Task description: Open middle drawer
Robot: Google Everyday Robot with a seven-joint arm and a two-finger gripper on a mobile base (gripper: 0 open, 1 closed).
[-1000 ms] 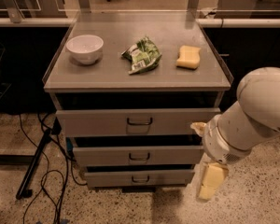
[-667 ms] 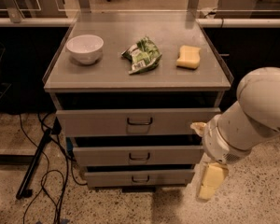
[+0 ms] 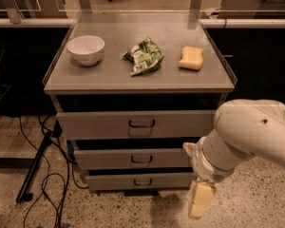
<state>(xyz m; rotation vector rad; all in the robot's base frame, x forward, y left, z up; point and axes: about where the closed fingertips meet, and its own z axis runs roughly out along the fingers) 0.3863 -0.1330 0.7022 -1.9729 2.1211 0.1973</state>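
Note:
The middle drawer (image 3: pixel 109 158) is a grey flat front with a small dark loop handle (image 3: pixel 141 160) at its centre. It sits between the taller top drawer (image 3: pixel 99 124) and the shorter bottom drawer (image 3: pixel 114 181). Its front stands a little behind the top drawer's front. My gripper (image 3: pixel 201 199) hangs from the white arm (image 3: pixel 249 129) at the lower right. It is level with the bottom drawer, in front of the cabinet's right end, and touches no handle.
On the cabinet top (image 3: pixel 114 75) are a white bowl (image 3: pixel 86 49), a green snack bag (image 3: pixel 144 56) and a yellow sponge (image 3: pixel 191 58). Black cables (image 3: pixel 47 175) and a dark stand leg (image 3: pixel 35 167) lie on the speckled floor at the left. Dark counters flank the cabinet.

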